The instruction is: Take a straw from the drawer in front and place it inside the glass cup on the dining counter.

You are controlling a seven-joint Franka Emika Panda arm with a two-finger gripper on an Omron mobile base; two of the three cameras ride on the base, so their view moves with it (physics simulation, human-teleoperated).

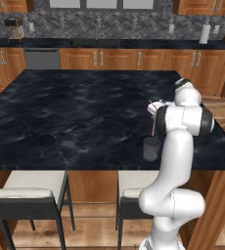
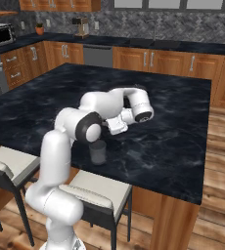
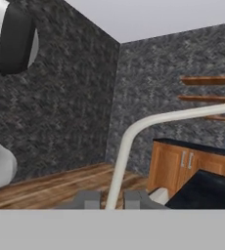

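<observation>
The glass cup [image 1: 151,149] [image 2: 98,152] stands near the front edge of the black dining counter [image 1: 75,112] [image 2: 183,127]. Just above the cup my gripper [image 1: 153,112] [image 2: 115,128] is turned sideways and shut on the straw [image 1: 154,126]. The straw is a thin reddish line slanting down from the hand to about the cup's rim. In the hand view a thin pale band, the straw [image 3: 115,171], rises between my gripper's [image 3: 110,200] fingertips. Whether its lower end is inside the cup I cannot tell. The drawer is out of view.
Two padded stools [image 1: 29,191] [image 1: 134,191] are tucked under the counter's near edge, beside my base. Behind the counter runs a worktop with a coffee machine [image 1: 14,29], a paper towel roll [image 1: 205,34] and a microwave [image 2: 1,34].
</observation>
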